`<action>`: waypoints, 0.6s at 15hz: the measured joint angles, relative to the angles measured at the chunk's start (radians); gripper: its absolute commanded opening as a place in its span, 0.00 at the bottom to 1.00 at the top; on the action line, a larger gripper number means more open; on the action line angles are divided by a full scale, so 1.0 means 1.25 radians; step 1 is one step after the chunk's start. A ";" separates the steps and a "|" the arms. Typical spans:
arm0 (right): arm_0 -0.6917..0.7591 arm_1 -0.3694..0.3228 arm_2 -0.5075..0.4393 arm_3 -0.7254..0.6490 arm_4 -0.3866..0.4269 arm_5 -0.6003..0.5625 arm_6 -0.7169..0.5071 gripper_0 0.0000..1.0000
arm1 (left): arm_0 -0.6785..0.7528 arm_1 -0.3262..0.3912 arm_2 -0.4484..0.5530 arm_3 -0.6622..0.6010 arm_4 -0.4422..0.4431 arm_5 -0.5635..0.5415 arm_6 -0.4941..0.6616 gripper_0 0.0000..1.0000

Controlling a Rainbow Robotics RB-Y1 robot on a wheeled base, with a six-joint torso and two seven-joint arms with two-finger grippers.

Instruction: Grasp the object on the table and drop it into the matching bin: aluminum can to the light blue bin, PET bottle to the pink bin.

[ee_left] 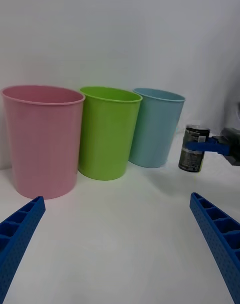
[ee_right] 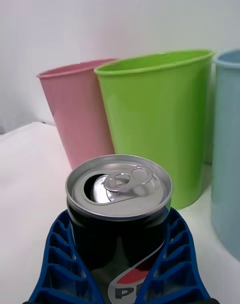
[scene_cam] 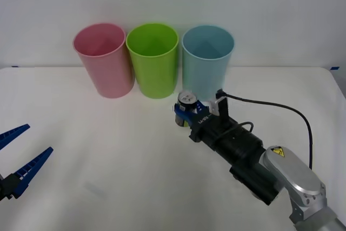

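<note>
The right tool is clenched on the aluminum can, upright, its ribbed blue fingers pressed to opposite sides of the body, just in front of the light blue bin. The tab is pulled open, so the can is probably light, thin-walled, smooth and easily dented. The left tool hangs released, well apart over the worktop.

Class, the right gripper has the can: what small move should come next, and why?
Probably lift. The right gripper is shut on the aluminum can, which is upright and lower than the rim of the light blue bin just behind it, so it must rise to clear that rim.
</note>
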 measured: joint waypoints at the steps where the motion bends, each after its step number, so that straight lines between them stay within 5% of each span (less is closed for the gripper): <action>1: 0.014 -0.013 -0.003 -0.032 0.001 0.001 -0.022 0.00 | 0.000 0.000 0.000 0.000 0.000 0.000 0.000 1.00; 9: 0.051 -0.103 -0.055 -0.205 0.002 0.017 -0.089 0.00 | 0.000 0.000 0.000 0.000 0.000 0.000 0.000 1.00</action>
